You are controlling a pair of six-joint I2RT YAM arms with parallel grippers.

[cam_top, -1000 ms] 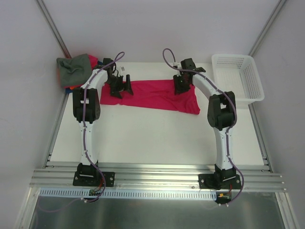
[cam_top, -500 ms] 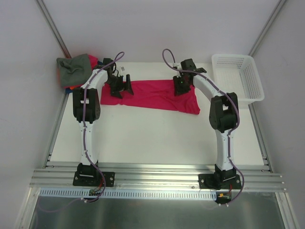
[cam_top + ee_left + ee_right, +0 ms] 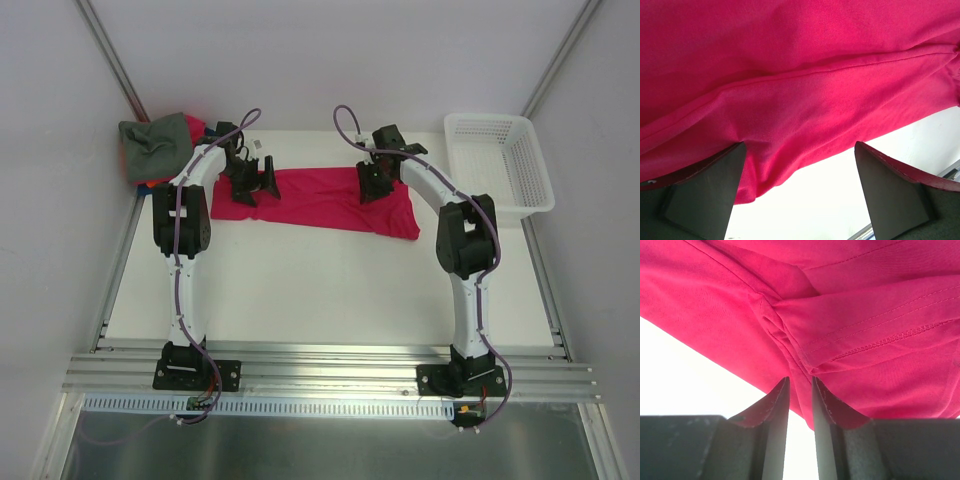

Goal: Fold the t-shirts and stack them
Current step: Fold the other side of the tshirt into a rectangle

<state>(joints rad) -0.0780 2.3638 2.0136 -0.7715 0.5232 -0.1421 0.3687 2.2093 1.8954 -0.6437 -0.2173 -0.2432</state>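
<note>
The crimson-red t-shirt (image 3: 318,203) lies as a wide band across the far middle of the table. My left gripper (image 3: 250,186) sits over its left end; in the left wrist view the gripper (image 3: 800,145) is wide open, with the shirt's hem (image 3: 790,75) lying loose between the fingers. My right gripper (image 3: 371,184) is at the shirt's right part; in the right wrist view the gripper (image 3: 800,379) is slightly open just above the red cloth (image 3: 865,305), with nothing between the fingers. A grey-green t-shirt (image 3: 155,146) lies on a pile at the far left corner, with a sliver of dark blue cloth (image 3: 148,183) under it.
A white lattice basket (image 3: 500,165) stands at the far right of the table. The pile of shirts is close to the left arm's elbow. Metal frame rails run along both sides and the near edge.
My right gripper has shifted a little to the left along the red t-shirt, holding nothing. The left arm has not moved.
</note>
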